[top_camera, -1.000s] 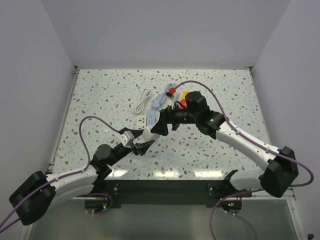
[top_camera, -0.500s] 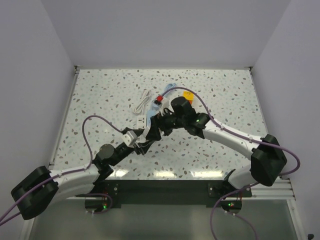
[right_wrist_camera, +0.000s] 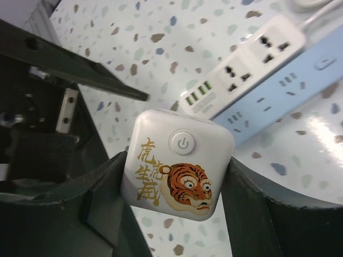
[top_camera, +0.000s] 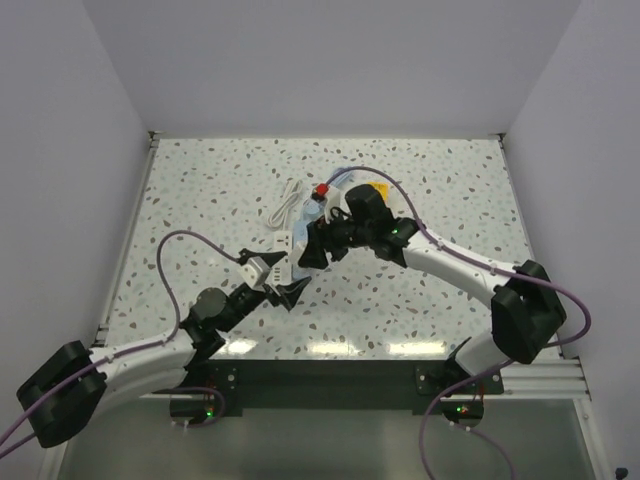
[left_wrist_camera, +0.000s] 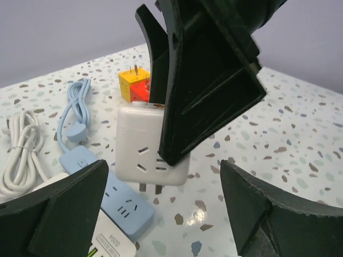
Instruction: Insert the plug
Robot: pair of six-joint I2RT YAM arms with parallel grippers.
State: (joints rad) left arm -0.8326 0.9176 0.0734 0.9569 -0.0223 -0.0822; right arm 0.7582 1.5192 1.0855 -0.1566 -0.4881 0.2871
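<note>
the right gripper [right_wrist_camera: 176, 163] has its jaws clenched on the white tiger-print plug cube [right_wrist_camera: 179, 182], holding it above the speckled bench [top_camera: 200, 190] near the centre of the top view. the left gripper [left_wrist_camera: 163, 176] sits just lower left of it there, jaws spread wide and grasping nothing. a white power strip [right_wrist_camera: 252, 59] and a blue power strip [right_wrist_camera: 300, 80] lie side by side, upper right in the right wrist view. a yellow-and-red cube [left_wrist_camera: 134, 85] stands behind.

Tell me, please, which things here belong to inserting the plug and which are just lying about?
Job: tiger cube, in the right claw; blue strip and white strip, likely sockets.
Lying about: yellow cube; white cable; blue cable.
</note>
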